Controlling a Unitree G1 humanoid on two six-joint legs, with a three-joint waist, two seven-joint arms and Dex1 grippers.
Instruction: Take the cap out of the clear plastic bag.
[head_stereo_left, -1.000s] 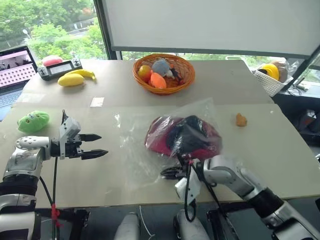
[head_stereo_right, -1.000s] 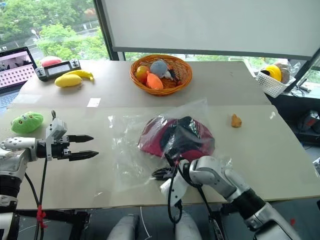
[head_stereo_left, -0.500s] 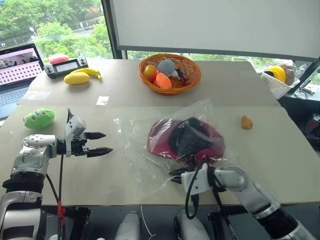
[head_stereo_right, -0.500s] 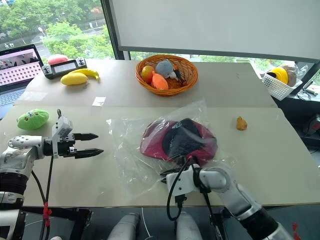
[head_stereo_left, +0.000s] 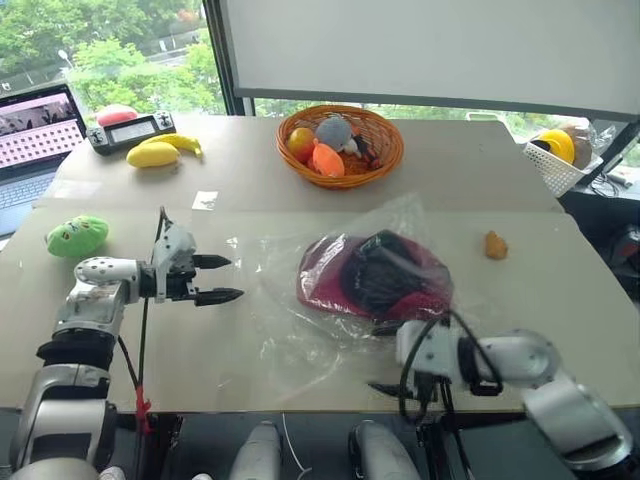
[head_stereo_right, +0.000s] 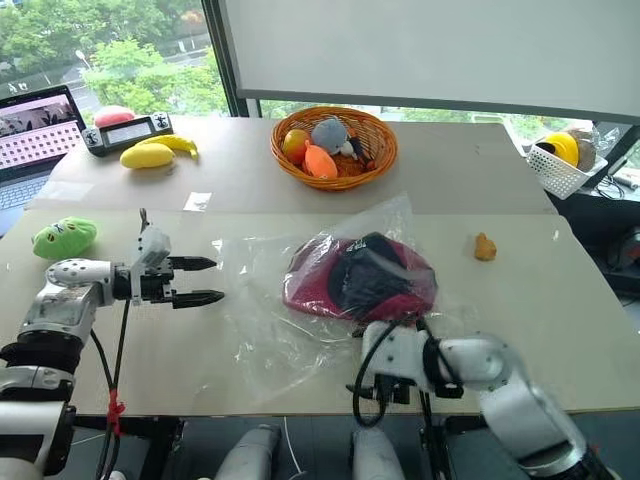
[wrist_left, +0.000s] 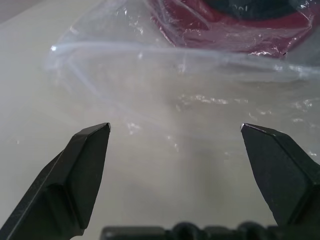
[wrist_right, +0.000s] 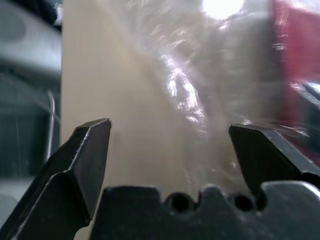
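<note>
Lying bagged between both wide, empty claws: cap (head_stereo_left: 372, 276), left claw (head_stereo_left: 222, 279), right claw (wrist_right: 170, 132).

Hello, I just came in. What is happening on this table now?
A two-armed robot is working to get the cap out of the clear plastic bag. The cap is inside the bag, which lies flat on the table. The left gripper is open beside the bag's left edge. The right gripper is open at the near edge, holding nothing.
</note>
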